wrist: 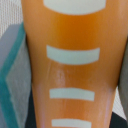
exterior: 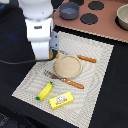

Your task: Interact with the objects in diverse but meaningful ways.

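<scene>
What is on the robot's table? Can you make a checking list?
Surface: striped mat on black table.
Job's things: banana and yellow box on mat; grey pot on toy stove; orange white-striped item fills the wrist view.
Clutter: plate, fork, knife on mat; bowl.
Gripper: beside plate; closed on the orange item.
Cables: black cable by arm.
Surroundings: nothing seen.

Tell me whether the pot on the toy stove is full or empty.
It looks empty. The exterior view shows the grey pot, blurred; its inside looks dark, with no contents visible.
</scene>
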